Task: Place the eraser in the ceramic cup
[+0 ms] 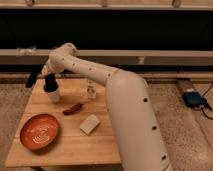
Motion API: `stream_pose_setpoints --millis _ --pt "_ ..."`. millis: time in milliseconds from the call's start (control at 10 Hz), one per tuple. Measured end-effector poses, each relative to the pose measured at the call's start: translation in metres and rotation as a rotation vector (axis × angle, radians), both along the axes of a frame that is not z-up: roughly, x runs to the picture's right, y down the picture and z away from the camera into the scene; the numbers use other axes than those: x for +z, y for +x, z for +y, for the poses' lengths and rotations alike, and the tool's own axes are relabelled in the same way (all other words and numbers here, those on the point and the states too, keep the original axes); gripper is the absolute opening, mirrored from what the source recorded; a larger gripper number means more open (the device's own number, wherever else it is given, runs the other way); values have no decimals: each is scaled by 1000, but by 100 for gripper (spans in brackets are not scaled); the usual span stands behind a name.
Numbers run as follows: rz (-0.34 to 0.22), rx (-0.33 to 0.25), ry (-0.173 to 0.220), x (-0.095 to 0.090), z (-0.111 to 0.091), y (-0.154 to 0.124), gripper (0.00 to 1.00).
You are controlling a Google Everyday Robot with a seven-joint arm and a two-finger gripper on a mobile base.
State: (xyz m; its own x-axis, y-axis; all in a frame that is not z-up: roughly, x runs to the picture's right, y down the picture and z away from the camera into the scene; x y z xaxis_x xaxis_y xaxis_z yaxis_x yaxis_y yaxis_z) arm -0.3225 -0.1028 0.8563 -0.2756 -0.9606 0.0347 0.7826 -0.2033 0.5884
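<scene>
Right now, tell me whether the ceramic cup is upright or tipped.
Upright. The ceramic cup stands on its base on the table, with the claw directly over its mouth.

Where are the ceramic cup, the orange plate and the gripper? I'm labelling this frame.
ceramic cup [53, 95]: camera view, white side wall below the gripper.
orange plate [26, 131]: camera view, left rim.
gripper [50, 83]: camera view, dark tip directly over the cup's mouth.

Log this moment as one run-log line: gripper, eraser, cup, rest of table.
gripper: directly over ceramic cup at table's back left | eraser: not visible | rest: orange plate, cream block, reddish-brown item, small clear bottle
</scene>
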Motion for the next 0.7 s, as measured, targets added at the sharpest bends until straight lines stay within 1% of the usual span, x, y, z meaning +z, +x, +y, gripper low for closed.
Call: stream_pose_setpoints --millis 200,300,400,700 --pt "-18 9 -3 -6 -3 3 80" --pt "-41 2 -15 -13 -4 6 80" --pt "-54 -1 -24 -17 -6 10 80" --pt "-60 -5 -26 -19 -5 8 80"
